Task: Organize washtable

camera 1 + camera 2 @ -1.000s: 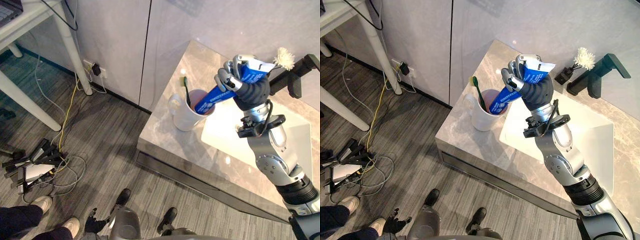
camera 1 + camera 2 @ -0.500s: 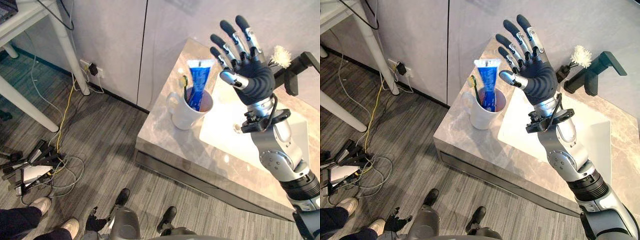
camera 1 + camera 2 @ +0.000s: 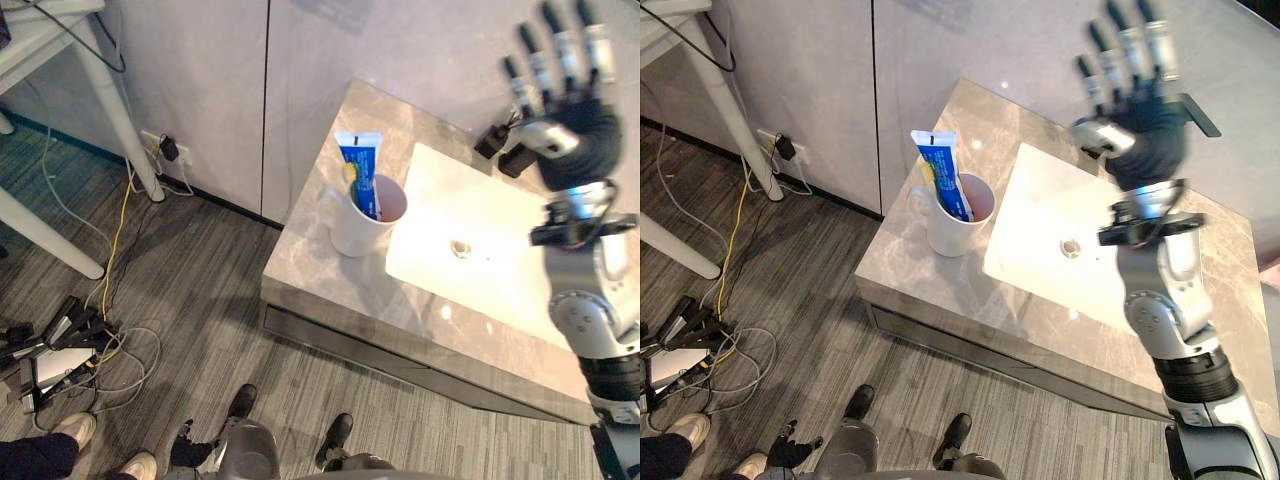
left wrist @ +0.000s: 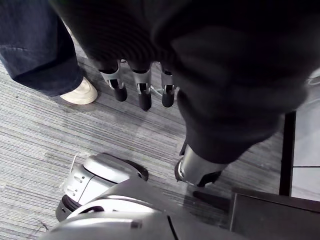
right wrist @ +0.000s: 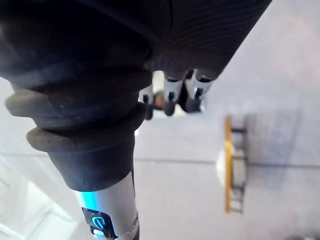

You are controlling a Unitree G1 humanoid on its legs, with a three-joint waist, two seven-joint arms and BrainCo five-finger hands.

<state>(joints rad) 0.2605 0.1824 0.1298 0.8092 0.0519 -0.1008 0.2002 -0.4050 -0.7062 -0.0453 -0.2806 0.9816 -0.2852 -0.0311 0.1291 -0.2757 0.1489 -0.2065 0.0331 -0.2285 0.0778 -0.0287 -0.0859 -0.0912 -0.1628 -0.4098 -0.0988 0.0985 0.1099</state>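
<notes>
A white mug [image 3: 356,222] stands on the left end of the marble washtable [image 3: 322,268]. A blue toothpaste tube [image 3: 357,170] stands upright in it, cap down, beside a toothbrush [image 3: 350,176]. My right hand [image 3: 575,112] is raised high above the sink's far right side, well away from the mug. Its fingers [image 5: 172,93] are straight and spread, and it holds nothing. My left hand [image 4: 142,89] hangs low over the floor with its fingers relaxed and empty.
The white sink basin [image 3: 480,262] fills the middle of the washtable, with a black faucet [image 3: 1196,112] partly behind my right hand. A white desk leg [image 3: 118,100], cables and a power strip [image 3: 55,350] lie on the floor at left. A person's shoe [image 4: 79,93] is near my left hand.
My right hand let go of the toothpaste tube, which now stands in the mug. The hand opened, rose and moved right, away from the mug. The camera has shifted.
</notes>
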